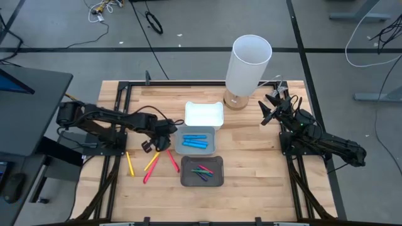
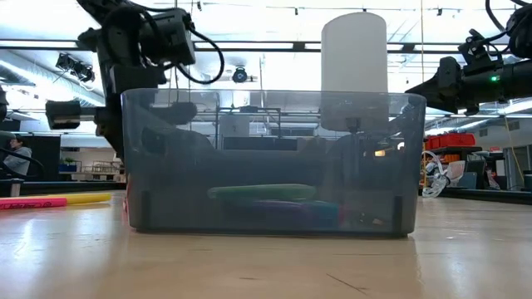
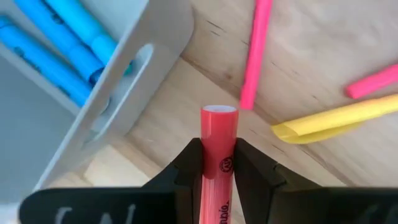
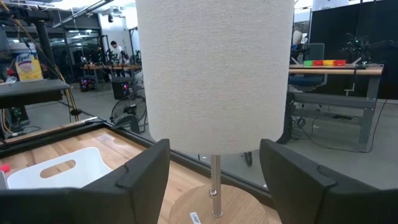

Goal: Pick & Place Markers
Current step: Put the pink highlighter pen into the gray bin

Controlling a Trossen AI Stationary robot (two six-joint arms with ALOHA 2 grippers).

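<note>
My left gripper (image 1: 154, 143) hovers just left of the light grey tray (image 1: 195, 142), shut on a red marker (image 3: 219, 134). That tray holds several blue markers (image 3: 59, 46). The dark grey tray (image 1: 202, 171) in front holds green and purple markers (image 2: 264, 193). Loose on the wood lie a yellow marker (image 1: 130, 163), another yellow one (image 1: 152, 161), a red one (image 1: 173, 161) and a pink one (image 1: 147, 176). The white tray (image 1: 204, 114) stands behind the light grey one. My right gripper (image 4: 214, 152) waits open at the right, facing the lamp. My left gripper pinches the red marker's barrel (image 3: 218, 163) between its two fingers. The marker lies along the fingers, and its flat end (image 3: 219, 112) sticks out past the fingertips. That end hangs over bare wood beside the light grey tray's handle wall (image 3: 127, 74), touching nothing.
A white-shaded lamp (image 1: 249, 66) on a round wooden base stands at the far edge, right in front of my right gripper. The three trays cluster mid-table. Bare wood stretches along the near edge and to the right of the trays.
</note>
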